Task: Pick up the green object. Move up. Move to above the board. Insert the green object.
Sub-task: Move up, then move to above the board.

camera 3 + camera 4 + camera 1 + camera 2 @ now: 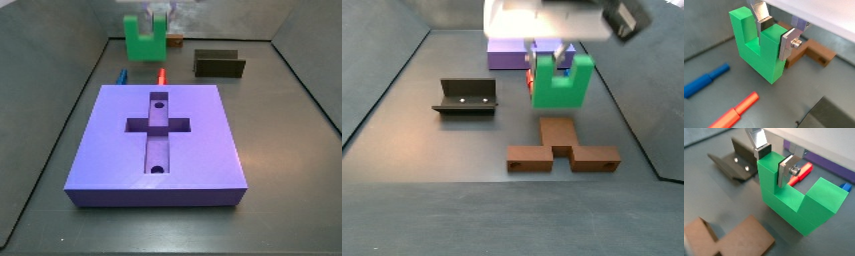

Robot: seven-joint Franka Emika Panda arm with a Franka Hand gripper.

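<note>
The green object (754, 52) is a bright green U-shaped block with its prongs pointing up. My gripper (776, 35) is shut on one prong, a silver finger on each side of it; the same grip shows in the wrist view with the gripper (774, 162) on the green object (791, 203). In a side view the green object (142, 42) hangs under the gripper (159, 14) at the far end, beyond the purple-blue board (120, 140). From the opposite side the green object (563, 88) is in front of the board (505, 55). Whether it touches the floor I cannot tell.
A blue cylinder (704, 81) and a red cylinder (737, 111) lie on the floor between the piece and the board. A brown T-shaped piece (563, 150) lies on the floor close to the green object. The dark fixture (466, 97) stands off to one side. Grey walls enclose the floor.
</note>
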